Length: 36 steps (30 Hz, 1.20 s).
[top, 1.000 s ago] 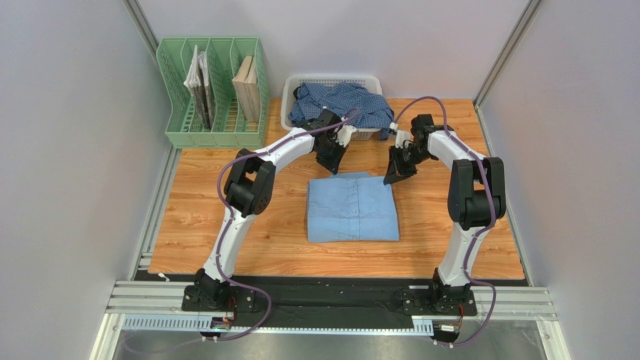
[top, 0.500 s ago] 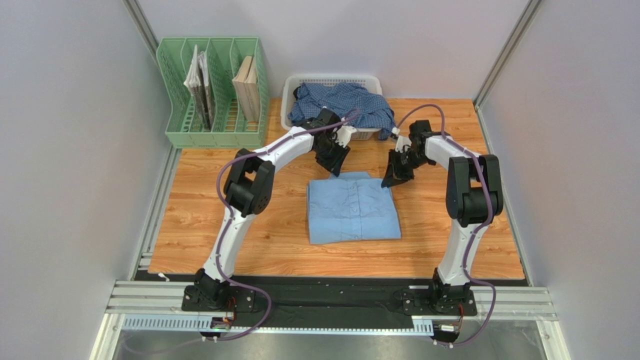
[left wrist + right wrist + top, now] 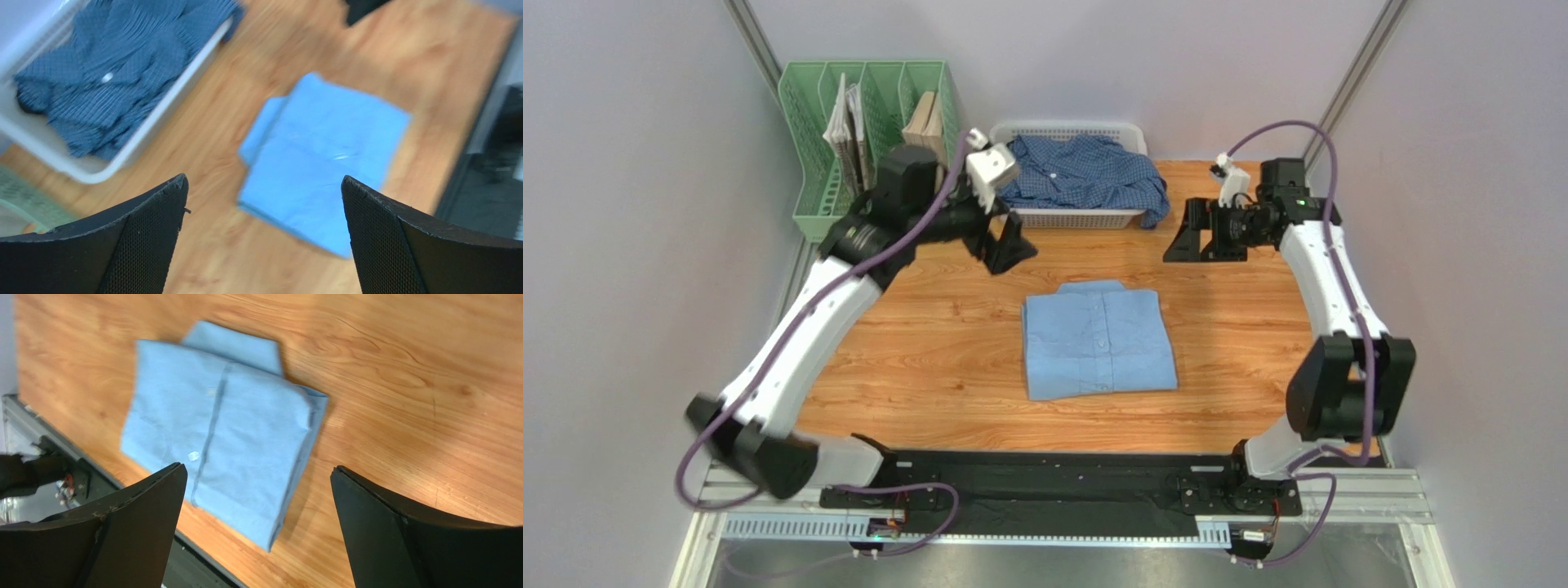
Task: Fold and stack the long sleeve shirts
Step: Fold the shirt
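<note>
A light sky-blue long sleeve shirt (image 3: 1097,341) (image 3: 325,165) (image 3: 224,432) lies folded into a neat rectangle at the table's middle. The darker checked long sleeve shirt (image 3: 1081,174) (image 3: 123,67) is bunched up in the white basket (image 3: 1063,219) at the back, one part hanging over the right rim. My left gripper (image 3: 1010,245) (image 3: 264,184) hovers open and empty above the table, left of the basket's front. My right gripper (image 3: 1192,235) (image 3: 258,471) hangs open and empty to the right of the basket. Neither touches cloth.
A green slotted file rack (image 3: 873,147) holding books stands at the back left, close behind my left arm. Grey walls close in both sides. The black base rail (image 3: 1063,472) runs along the near edge.
Both grippers have opened and lifted away from the folded sky-blue shirt's top edge. The left arm swung back left, the right arm back right. The shirt stays flat.
</note>
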Each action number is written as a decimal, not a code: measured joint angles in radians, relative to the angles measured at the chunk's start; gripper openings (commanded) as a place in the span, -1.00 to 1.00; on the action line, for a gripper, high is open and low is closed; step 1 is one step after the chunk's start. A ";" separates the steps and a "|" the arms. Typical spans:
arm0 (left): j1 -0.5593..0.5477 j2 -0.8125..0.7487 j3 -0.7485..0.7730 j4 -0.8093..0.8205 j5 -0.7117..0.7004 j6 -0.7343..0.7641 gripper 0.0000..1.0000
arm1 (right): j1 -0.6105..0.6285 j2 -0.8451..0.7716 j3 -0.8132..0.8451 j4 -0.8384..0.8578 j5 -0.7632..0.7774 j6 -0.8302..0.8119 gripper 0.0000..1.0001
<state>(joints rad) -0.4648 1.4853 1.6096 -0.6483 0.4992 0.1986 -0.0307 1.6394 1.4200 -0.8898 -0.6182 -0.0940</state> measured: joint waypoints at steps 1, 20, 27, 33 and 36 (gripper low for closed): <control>-0.006 -0.094 -0.068 0.026 0.026 -0.016 0.98 | -0.006 -0.042 0.010 -0.019 -0.027 -0.017 0.90; -0.245 0.072 -0.843 0.822 0.407 -0.854 0.88 | 0.181 0.229 -0.260 -0.434 -0.519 -0.515 0.78; -0.152 0.290 -0.794 0.776 0.418 -0.851 0.83 | 0.181 0.388 -0.270 -0.319 -0.531 -0.393 0.81; 0.008 0.380 -0.636 0.520 0.433 -0.687 0.81 | 0.188 0.341 -0.369 -0.002 -0.510 -0.045 0.83; 0.035 0.378 -0.570 0.446 0.427 -0.590 0.78 | 0.201 0.285 -0.413 0.118 -0.502 0.087 0.80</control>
<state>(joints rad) -0.4297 1.8637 1.0397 -0.2028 0.9264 -0.3916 0.1703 1.9244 1.0069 -0.7719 -1.1202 -0.0071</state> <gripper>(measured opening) 0.905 0.912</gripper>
